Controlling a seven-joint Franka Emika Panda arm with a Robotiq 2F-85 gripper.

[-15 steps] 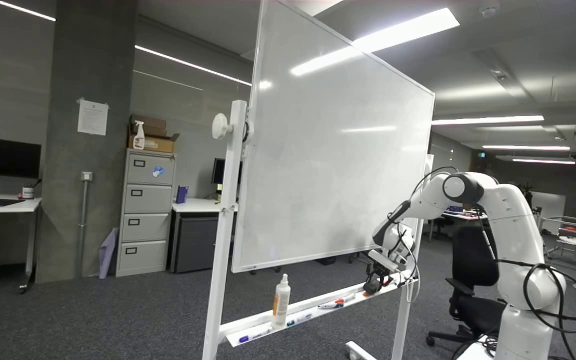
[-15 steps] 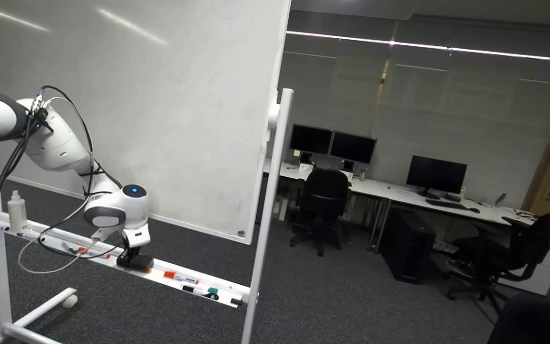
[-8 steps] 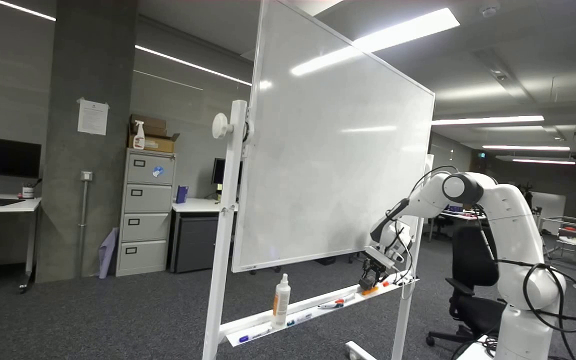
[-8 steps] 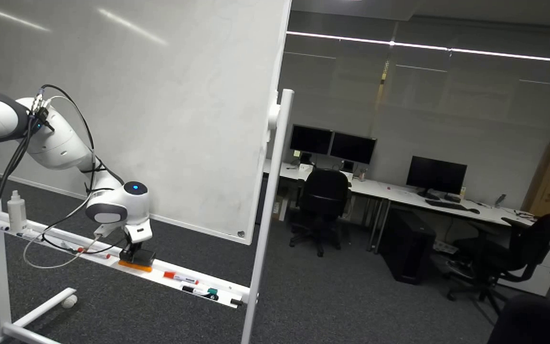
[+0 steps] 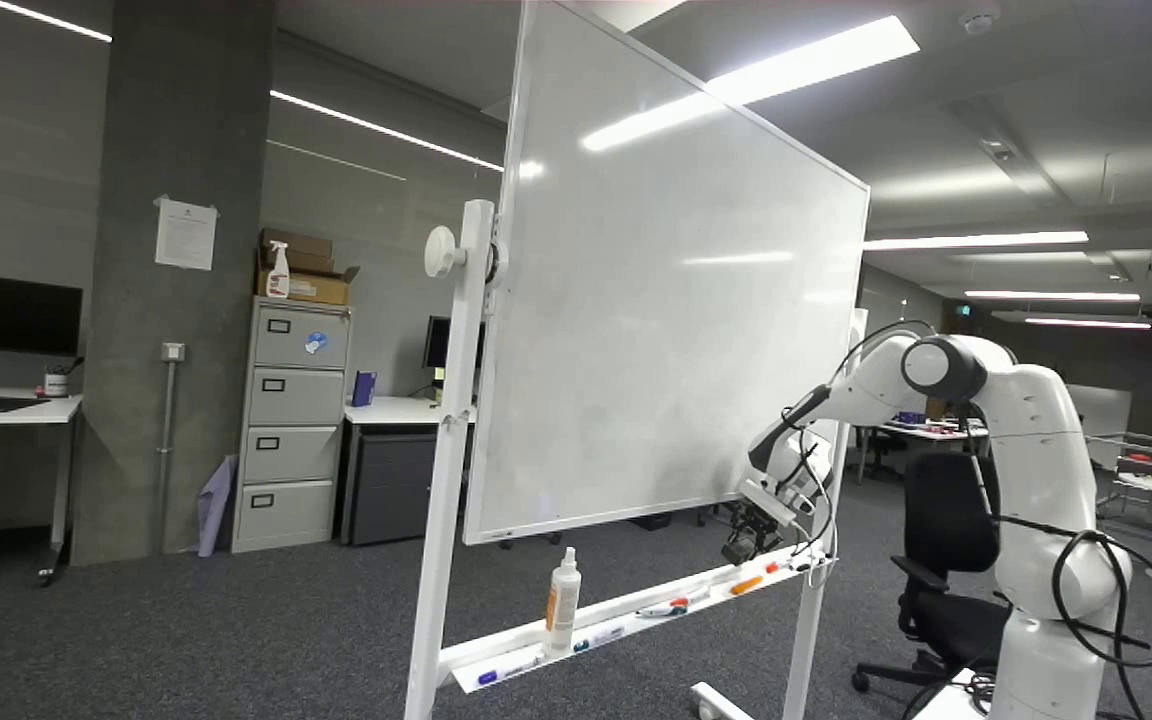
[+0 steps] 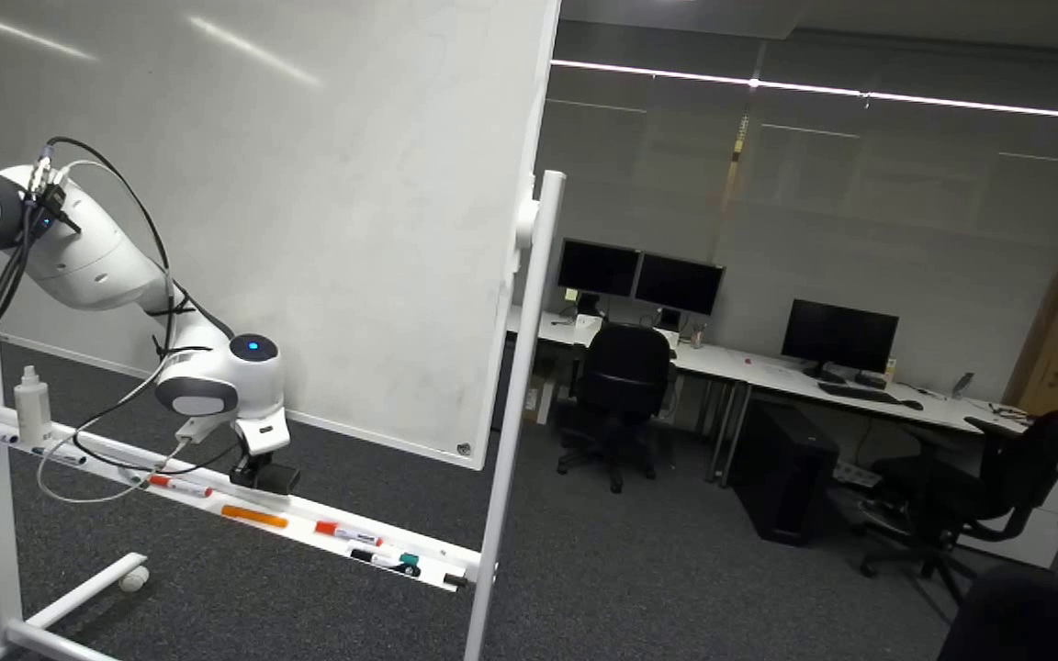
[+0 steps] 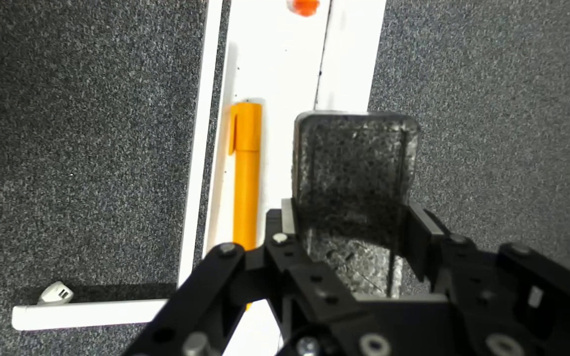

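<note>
Just now, black two-finger gripper [image 7: 354, 220], part-closed, raised its clamped dark-grey rectangular block [image 7: 356, 158] above the long white tray [image 7: 277, 64]; grip looked secure.

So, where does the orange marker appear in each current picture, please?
In an exterior view: orange marker low, right of centre.
In an exterior view: orange marker lower left, below the whiteboard eraser.
Wrist view: orange marker just left of centre, partly hidden by the pincer.
Shared landmark: the white pen tray that it lies on.
</note>
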